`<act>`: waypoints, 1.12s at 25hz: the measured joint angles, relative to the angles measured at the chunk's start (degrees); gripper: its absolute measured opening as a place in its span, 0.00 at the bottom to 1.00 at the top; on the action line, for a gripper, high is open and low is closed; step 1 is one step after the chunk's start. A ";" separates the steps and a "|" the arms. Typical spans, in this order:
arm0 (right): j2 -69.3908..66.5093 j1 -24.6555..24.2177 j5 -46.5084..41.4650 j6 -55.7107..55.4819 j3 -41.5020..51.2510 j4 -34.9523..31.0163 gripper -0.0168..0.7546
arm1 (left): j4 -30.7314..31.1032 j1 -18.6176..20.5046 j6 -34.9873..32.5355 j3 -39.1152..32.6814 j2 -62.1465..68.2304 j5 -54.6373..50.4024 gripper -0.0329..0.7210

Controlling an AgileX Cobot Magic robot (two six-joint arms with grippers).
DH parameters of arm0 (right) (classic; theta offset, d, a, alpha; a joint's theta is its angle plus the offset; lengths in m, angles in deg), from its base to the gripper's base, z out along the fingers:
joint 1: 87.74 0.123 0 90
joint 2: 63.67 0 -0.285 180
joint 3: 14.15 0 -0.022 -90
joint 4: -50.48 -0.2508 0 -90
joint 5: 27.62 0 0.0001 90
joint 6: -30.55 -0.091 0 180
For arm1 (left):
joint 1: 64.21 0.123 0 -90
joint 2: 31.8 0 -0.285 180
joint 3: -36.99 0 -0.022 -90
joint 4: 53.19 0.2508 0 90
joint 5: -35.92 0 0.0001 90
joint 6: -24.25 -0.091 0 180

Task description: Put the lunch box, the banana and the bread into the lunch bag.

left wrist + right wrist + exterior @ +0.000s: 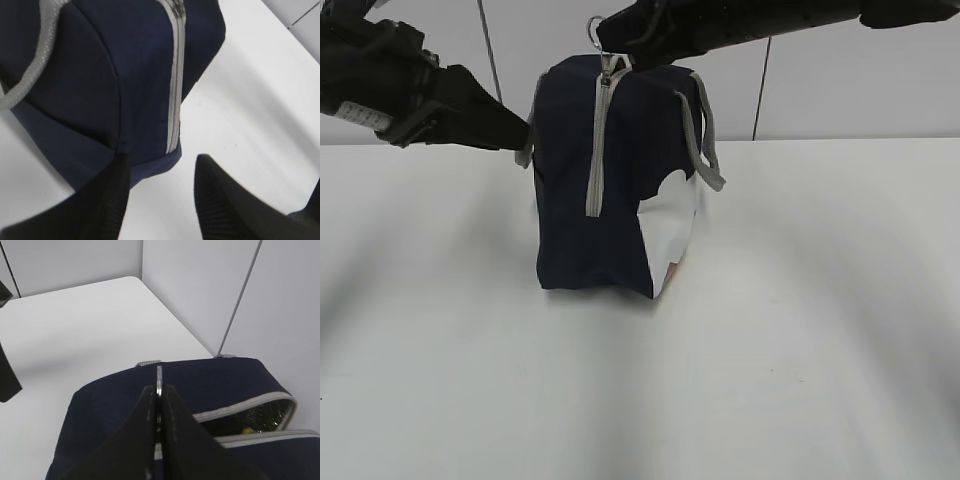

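The navy lunch bag (570, 200) stands on end in the middle of the table, its grey zipper strip (595, 150) running down the front. My right gripper (607, 40) is above it, shut on the metal ring of the zipper pull (596, 25). In the right wrist view the gripper (159, 388) pinches the ring (159, 375), and the bag (110, 405) is partly open at the right, with a small yellow bit (246, 429) inside. My left gripper (522, 132) is open at the bag's left side. In the left wrist view (162, 160) neither finger (117, 180) touches the bag (100, 75). Lunch box and bread are hidden.
The bag rests on a white table (770, 350) with white panel walls (840, 80) close behind it. Grey strap handles hang at the bag's right (705, 140) and left, one also showing in the left wrist view (40, 50).
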 joint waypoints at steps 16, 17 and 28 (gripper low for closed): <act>-0.21 0.00 0.23 0.00 -0.70 0.00 0.00 | -13.55 0.00 -10.99 0.00 6.32 5.34 0.46; -0.21 0.00 0.36 0.00 -0.70 0.00 0.00 | -14.43 0.00 -11.66 0.00 6.79 6.09 0.46; -0.21 0.00 1.12 0.00 -0.70 0.00 0.00 | -23.38 0.00 -17.82 0.00 10.24 7.37 0.45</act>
